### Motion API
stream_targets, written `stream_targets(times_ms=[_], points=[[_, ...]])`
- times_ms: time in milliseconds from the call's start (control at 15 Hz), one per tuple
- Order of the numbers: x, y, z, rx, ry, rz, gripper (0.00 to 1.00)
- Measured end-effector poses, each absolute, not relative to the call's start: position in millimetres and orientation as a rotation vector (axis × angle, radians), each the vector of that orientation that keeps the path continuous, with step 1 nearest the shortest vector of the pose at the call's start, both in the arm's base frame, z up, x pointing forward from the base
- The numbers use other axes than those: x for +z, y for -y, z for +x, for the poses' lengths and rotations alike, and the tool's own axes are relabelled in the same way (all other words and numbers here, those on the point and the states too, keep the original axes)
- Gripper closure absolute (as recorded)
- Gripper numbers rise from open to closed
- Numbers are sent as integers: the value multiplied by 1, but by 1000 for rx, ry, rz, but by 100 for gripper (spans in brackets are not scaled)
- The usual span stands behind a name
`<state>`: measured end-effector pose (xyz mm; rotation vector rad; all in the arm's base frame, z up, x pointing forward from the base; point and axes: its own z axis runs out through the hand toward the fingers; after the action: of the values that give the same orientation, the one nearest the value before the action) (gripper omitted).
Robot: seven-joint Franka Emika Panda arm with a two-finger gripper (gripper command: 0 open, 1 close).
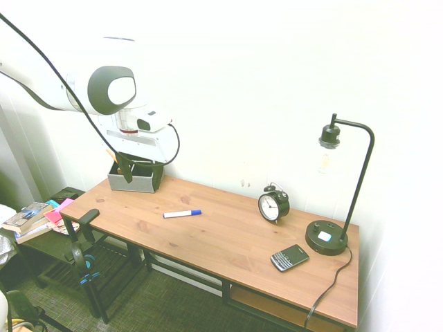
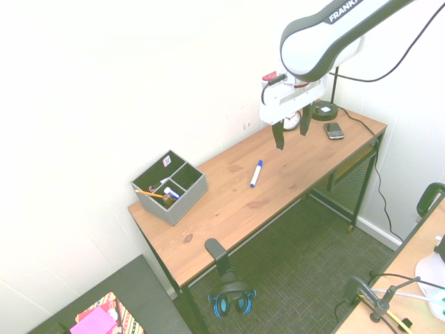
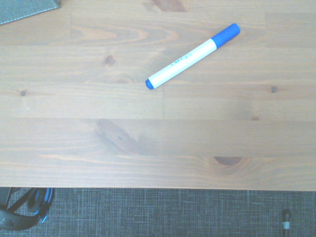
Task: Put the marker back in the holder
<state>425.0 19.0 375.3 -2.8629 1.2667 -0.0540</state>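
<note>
Second exterior view: the white gripper with 2 dark fingers (image 2: 292, 139) hangs above the brown wooden desk (image 2: 233, 202), released, its fingers spread apart. The slim white-barrelled marker with a blue cap (image 2: 256, 175) lies on the desktop, between 7 and 8 o'clock from the claw in the picture; the grey rectangular open-topped organiser (image 2: 188, 206) stands near 9 o'clock from the marker.

First exterior view: the marker lies between 4 and 5 o'clock from the claw, cap towards 3 o'clock.

Wrist view: the marker rests flat on the wood grain, apart from the grey organiser's corner.
</note>
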Motion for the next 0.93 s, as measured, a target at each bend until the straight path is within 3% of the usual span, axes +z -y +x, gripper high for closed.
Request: stream_targets(times_ms=[400, 933], points=[[360, -22, 443, -120, -1555, -2703, 0], [231, -45, 524, -157, -2011, -2354, 0]])
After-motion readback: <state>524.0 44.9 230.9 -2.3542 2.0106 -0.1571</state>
